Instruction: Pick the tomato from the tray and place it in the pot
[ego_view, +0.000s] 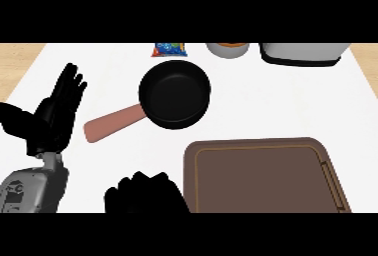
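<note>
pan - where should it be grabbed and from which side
Probably the handle: it sticks out long and narrow from the pan's lower-left rim, low over the counter. Come from the left, where the open left hand shows, closing across the handle's width.

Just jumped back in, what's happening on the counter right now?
The right hand is low on the counter, just left of the brown tray. No tomato shows on the tray or in the black pot beyond it; the hand may be hiding it. The left hand rests open, fingers up, at the left.
</note>
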